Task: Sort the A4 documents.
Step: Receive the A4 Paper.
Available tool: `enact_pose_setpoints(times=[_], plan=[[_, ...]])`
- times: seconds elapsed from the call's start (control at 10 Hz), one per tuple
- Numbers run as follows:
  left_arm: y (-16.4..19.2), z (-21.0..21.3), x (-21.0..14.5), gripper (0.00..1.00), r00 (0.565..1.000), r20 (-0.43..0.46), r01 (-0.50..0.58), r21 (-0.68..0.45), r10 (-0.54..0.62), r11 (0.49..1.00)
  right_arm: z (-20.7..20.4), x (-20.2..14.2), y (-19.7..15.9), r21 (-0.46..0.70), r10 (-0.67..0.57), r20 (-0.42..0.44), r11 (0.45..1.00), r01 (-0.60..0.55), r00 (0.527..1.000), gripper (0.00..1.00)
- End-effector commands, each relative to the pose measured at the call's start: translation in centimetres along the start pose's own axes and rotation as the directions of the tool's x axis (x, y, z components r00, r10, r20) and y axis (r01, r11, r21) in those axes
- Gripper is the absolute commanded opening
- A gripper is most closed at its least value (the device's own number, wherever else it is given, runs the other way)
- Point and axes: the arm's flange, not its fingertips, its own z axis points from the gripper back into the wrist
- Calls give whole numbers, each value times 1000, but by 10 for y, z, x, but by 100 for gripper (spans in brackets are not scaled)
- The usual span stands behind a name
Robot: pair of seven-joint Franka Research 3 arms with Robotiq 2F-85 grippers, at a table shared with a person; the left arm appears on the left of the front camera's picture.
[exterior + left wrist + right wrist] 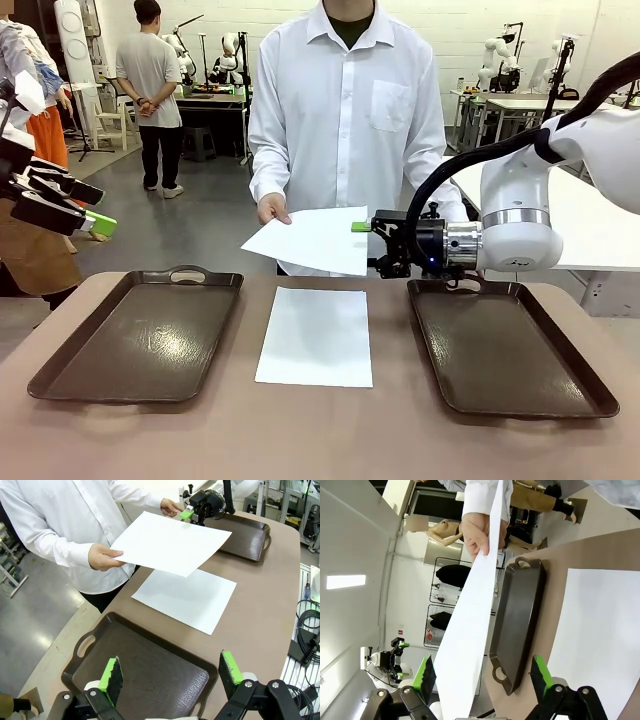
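A person holds one A4 document (312, 240) out over the far middle of the table with a hand (271, 209) on its left edge. My right gripper (362, 240) is open at that sheet's right edge. In the right wrist view the sheet (467, 625) runs edge-on between the spread fingers of the right gripper (482, 675), nearer the left pad. A second A4 document (315, 335) lies flat on the table between the trays. My left gripper (171, 672) hangs open above the left tray (145, 665), holding nothing.
Two dark brown handled trays sit on the brown table, the left tray (140, 335) and the right tray (510, 345), both bare. The person in a white shirt stands at the far edge. My left gripper (92, 207) is raised at the far left.
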Motion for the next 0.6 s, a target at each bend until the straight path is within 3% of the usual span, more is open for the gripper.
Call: enact_pose_setpoints(times=[0.0,0.5], plan=[[2,-2,-2,100,1000,7,5,-6,-5,1000,-13,7,-5,36,-67,50,997,66,996,100],[2,-2,-2,100,1000,7,5,-6,-5,1000,-26,9,-2,84,-108,19,991,106,994,100]])
